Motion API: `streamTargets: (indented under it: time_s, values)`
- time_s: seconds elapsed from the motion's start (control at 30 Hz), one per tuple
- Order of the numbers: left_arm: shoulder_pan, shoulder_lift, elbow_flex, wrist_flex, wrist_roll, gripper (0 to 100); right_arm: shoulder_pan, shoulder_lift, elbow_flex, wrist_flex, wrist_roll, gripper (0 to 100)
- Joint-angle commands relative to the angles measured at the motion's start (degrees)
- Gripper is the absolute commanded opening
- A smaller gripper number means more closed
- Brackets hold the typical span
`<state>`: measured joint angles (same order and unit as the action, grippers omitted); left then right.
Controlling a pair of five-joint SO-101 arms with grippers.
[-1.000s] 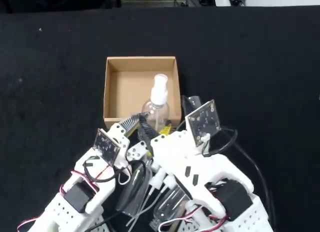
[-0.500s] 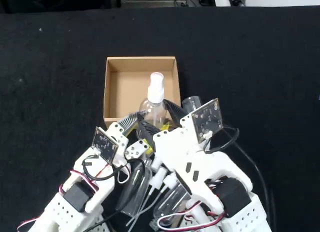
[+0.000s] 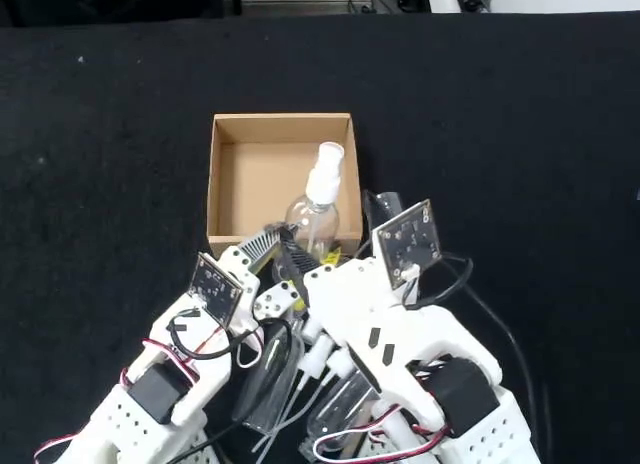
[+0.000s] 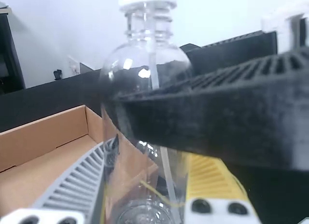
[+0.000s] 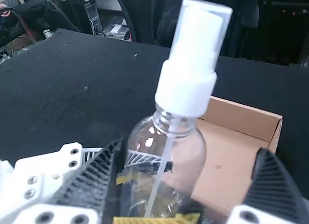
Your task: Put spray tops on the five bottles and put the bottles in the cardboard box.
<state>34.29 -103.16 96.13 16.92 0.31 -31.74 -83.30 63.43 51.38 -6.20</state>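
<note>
The bottle [image 3: 313, 222], with a white spray top [image 3: 325, 172] fitted, leans over the cardboard box [image 3: 250, 184] corner nearest the arms, clamped in the left gripper [image 3: 280, 249], with the right gripper [image 5: 186, 185] spread wide around it.

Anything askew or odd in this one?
The bottle in the left gripper, over the cardboard box's near edge, leans instead of standing upright, its spray top tipped toward the box's right wall. Nothing looks spilled or damaged.
</note>
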Motion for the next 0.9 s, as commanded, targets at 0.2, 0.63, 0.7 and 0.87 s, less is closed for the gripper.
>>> streamTargets:
  time_s: [0.2,0.63,0.7,0.87]
  values:
    - [2.8,-1.3,1.3,-0.6,-0.4,3,2.7,1.8,-1.5,3.3,5.8,23.1]
    - [6.0,-1.3,1.3,-0.6,-0.4,3,-1.6,1.7,-4.2,13.4,7.4,34.2]
    - [6.1,-1.3,1.3,-0.6,-0.4,3,-1.6,1.5,-4.2,13.5,7.2,32.2]
    - [5.8,-1.3,1.3,-0.4,-0.4,3,0.2,1.3,-5.9,13.2,6.9,30.2]
